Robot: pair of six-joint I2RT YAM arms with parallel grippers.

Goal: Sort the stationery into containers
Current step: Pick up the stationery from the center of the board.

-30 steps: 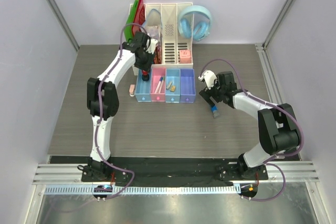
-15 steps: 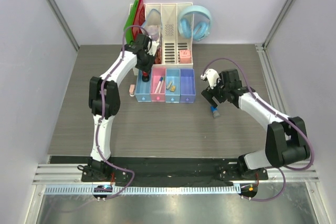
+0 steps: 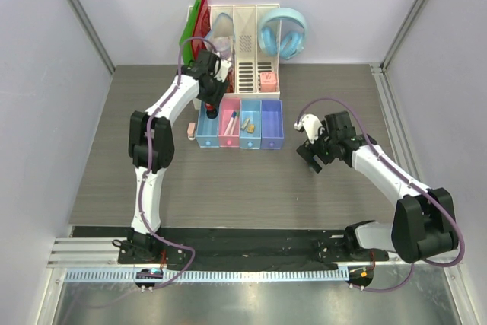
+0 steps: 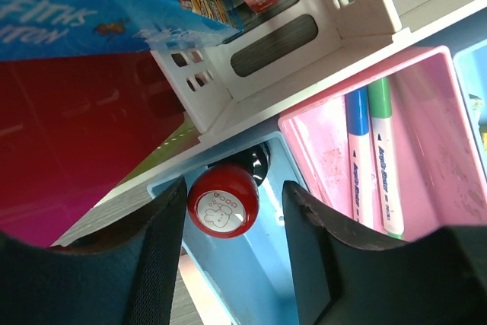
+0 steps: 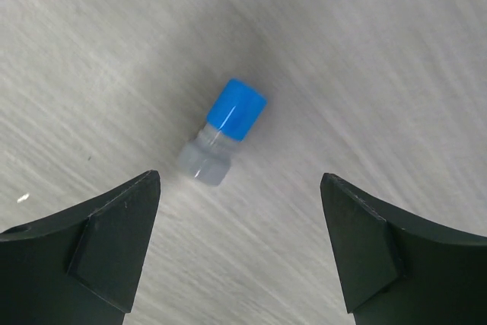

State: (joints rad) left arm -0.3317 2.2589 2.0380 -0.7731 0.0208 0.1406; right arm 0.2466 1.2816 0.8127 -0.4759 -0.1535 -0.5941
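Now the right claw, spread wide, has moved over the blue-capped piece

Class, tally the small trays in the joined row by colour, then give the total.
Light blue trays: 2
Pink tray: 1
Purple-blue tray: 1
Total: 4
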